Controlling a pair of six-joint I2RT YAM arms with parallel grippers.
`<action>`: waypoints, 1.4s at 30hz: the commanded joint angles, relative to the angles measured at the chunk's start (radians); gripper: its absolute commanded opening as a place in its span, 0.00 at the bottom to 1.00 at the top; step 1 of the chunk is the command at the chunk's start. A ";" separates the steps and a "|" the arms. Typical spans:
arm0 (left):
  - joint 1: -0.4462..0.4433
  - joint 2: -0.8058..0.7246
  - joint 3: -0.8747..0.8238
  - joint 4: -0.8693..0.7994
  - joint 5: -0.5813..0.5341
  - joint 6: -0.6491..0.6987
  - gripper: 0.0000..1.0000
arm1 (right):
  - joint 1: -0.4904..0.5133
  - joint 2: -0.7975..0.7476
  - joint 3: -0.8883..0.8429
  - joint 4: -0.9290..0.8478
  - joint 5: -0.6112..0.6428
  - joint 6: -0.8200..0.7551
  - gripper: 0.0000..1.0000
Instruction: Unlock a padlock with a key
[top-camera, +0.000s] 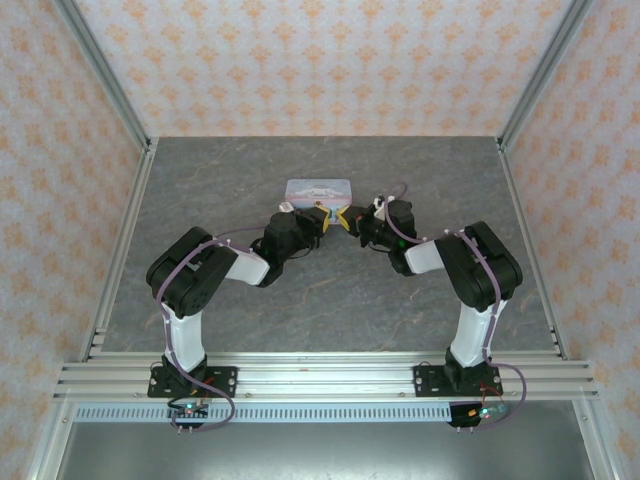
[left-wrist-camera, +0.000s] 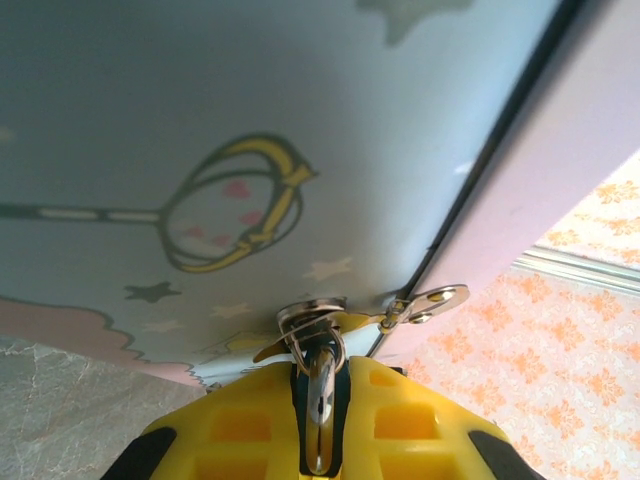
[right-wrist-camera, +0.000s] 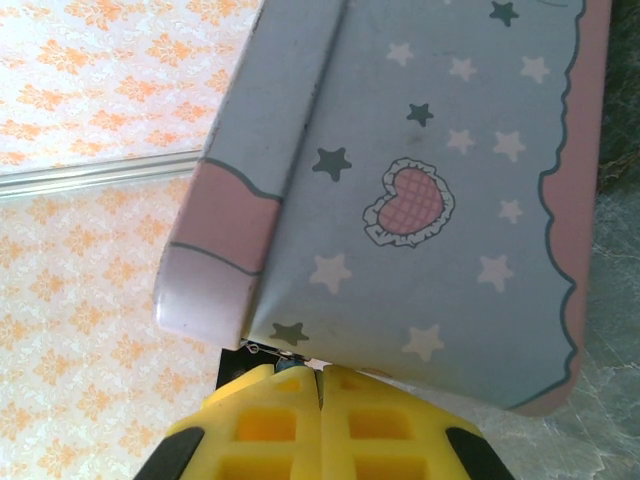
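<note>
The pale blue-and-pink tin box (top-camera: 318, 189) stands at the middle of the table, and both grippers meet at its near side. In the left wrist view, my left gripper (left-wrist-camera: 320, 365) is shut on a thin shiny metal piece, apparently the padlock's shackle. That piece reaches up through a ring at the box's round latch (left-wrist-camera: 310, 320). My right gripper (right-wrist-camera: 322, 370) is shut against the box's lower edge. A speck of the teal padlock (right-wrist-camera: 288, 366) peeks out just past its left fingertip; I cannot tell if it is pinched. From above, the left gripper (top-camera: 328, 217) and right gripper (top-camera: 348, 219) nearly touch.
A metal hasp plate (left-wrist-camera: 432, 298) sticks out from the tin box's lid seam. The grey stone-look table (top-camera: 230, 180) is fenced by aluminium rails (top-camera: 120, 250) and patterned walls. Both arms are bent inward, elbows out to the sides.
</note>
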 joint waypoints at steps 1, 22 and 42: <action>-0.088 -0.051 0.038 0.152 0.278 0.015 0.00 | 0.065 -0.010 0.025 0.014 -0.053 -0.026 0.00; -0.088 -0.092 0.036 0.010 0.290 0.130 0.00 | 0.064 -0.089 0.084 -0.099 -0.062 0.043 0.00; -0.088 -0.034 -0.015 0.219 0.261 0.019 0.00 | 0.101 -0.046 -0.031 0.022 -0.047 -0.071 0.00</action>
